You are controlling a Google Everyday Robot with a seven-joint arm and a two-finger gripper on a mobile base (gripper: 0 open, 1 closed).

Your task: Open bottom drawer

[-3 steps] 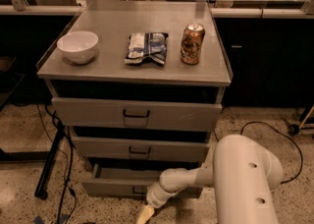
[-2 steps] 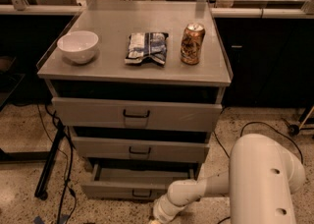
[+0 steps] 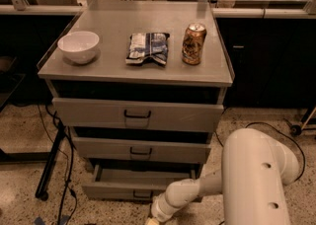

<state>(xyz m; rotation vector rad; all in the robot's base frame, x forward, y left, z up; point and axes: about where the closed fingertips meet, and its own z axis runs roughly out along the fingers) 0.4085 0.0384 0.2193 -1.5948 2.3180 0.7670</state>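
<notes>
The grey cabinet has three drawers. The bottom drawer (image 3: 133, 184) is the lowest, with a shallow front and a small black handle (image 3: 141, 196). It stands pulled out further than the two above, its inside showing. My white arm reaches down from the lower right. My gripper (image 3: 154, 220) is at the bottom edge of the view, just below and right of the drawer's handle, and mostly cut off.
On the cabinet top stand a white bowl (image 3: 78, 46), a blue-and-white snack bag (image 3: 147, 47) and a brown drink can (image 3: 193, 44). A black stand leg (image 3: 49, 169) and cables lie on the floor at the left. A cable lies at the right.
My arm has swung right and drawn back toward the camera. The gripper has moved to the bottom edge of the view. The bottom drawer stays pulled out.
</notes>
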